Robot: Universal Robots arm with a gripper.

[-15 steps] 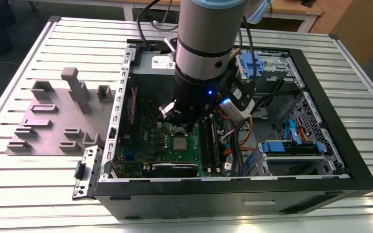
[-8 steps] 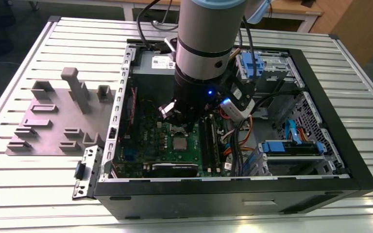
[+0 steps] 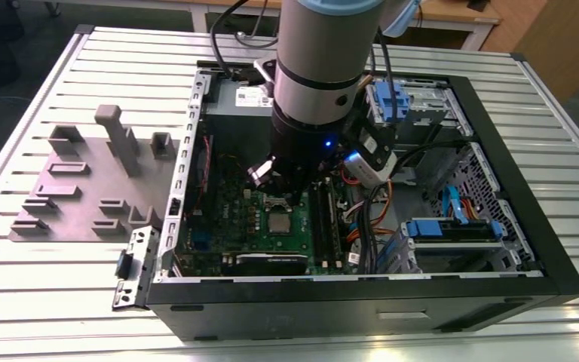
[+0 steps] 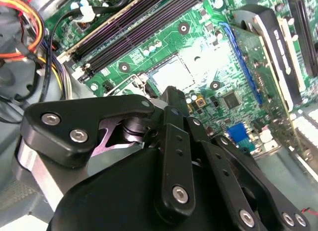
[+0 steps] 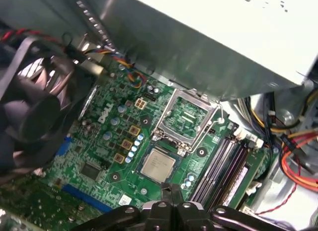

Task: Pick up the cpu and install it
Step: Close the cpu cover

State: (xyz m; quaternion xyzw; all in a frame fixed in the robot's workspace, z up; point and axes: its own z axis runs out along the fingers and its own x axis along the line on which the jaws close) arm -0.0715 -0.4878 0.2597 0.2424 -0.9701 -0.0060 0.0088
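The cpu (image 5: 159,164) is a small silvery square lying flat in its socket on the green motherboard (image 5: 107,156). It is also visible as a pale square cpu (image 4: 174,72) and, inside the open case, as a small grey cpu (image 3: 280,222). The hinged silver socket frame (image 5: 189,114) stands lifted open just beyond it. My gripper (image 5: 171,190) hovers just above the chip's near edge, apart from it, fingers together with nothing between them. In the exterior view, the gripper (image 3: 281,185) hangs below the arm's wrist over the board.
A black fan (image 5: 30,107) sits beside the board, and the grey power supply box (image 5: 208,42) overhangs it. Dark memory slots (image 5: 218,166) and orange cables (image 5: 298,161) flank the socket. The black case wall (image 3: 370,302) rings everything. A grey fixture plate (image 3: 88,181) lies on the exterior view's left.
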